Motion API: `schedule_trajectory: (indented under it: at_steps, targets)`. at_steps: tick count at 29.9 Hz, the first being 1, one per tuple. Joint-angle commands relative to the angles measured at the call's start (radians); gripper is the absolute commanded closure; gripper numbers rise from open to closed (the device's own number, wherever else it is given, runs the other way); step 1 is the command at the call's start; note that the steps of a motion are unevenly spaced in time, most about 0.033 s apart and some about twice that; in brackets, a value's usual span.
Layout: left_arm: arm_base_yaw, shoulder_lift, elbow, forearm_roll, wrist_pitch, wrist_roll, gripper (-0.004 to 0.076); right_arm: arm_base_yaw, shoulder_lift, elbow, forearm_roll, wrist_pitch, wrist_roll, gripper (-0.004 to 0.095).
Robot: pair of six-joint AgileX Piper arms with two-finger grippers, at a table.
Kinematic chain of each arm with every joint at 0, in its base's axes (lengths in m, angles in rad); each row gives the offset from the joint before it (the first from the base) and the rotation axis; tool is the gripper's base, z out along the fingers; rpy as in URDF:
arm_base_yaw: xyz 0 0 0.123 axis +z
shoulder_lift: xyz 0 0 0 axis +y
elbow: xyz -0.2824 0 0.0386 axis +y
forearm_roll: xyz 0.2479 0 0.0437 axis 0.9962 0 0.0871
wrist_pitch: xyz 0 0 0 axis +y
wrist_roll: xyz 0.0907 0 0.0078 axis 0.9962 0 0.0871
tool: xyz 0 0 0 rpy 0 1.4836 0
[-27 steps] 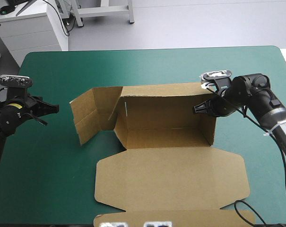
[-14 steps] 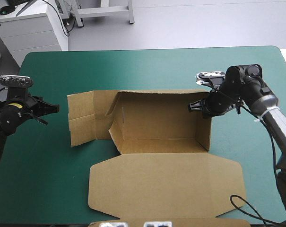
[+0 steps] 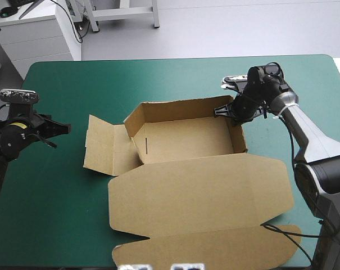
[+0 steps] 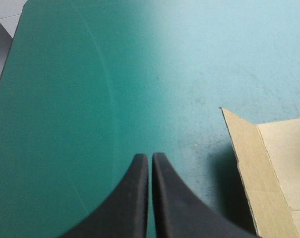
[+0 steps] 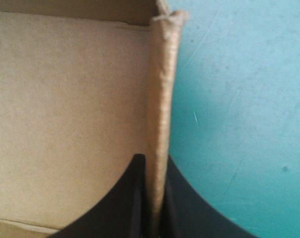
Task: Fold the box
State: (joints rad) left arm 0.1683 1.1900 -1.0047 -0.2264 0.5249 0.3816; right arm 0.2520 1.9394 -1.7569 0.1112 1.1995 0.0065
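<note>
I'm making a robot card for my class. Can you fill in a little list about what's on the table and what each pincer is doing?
Thing: box, brown, an open tray with walls raised
Top: lid lying flat, toward the table's near edge
Left end: flap spread outward, not tucked in
Right side: right pincer shut on the box's right wall
Left side: left pincer shut, holding nothing, apart from the box
Surface: table with teal-green cover
</note>
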Motion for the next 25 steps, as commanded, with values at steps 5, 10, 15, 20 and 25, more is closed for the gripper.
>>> schedule_trajectory:
  at_steps: [5, 10, 15, 20, 25]
  targets:
    - [0.001, -0.021, -0.031, -0.015, -0.063, 0.000, 0.0708, -0.002, -0.032, -0.112, -0.016, 0.002, 0.013, 0.0455]
    - [0.001, -0.021, -0.031, -0.015, -0.057, 0.000, 0.0708, -0.002, -0.043, -0.163, -0.007, 0.049, 0.043, 0.0254]
    - [0.001, -0.021, -0.031, -0.015, -0.044, 0.000, 0.0708, -0.002, -0.074, -0.163, 0.029, 0.051, 0.045, 0.0256]
    - [0.001, -0.021, -0.031, -0.018, -0.035, 0.000, 0.0708, 0.000, -0.137, -0.089, 0.042, 0.051, 0.045, 0.0258]
    - [0.001, -0.021, -0.031, -0.026, -0.035, 0.000, 0.0709, 0.000, -0.209, 0.080, 0.046, 0.049, 0.018, 0.0259]
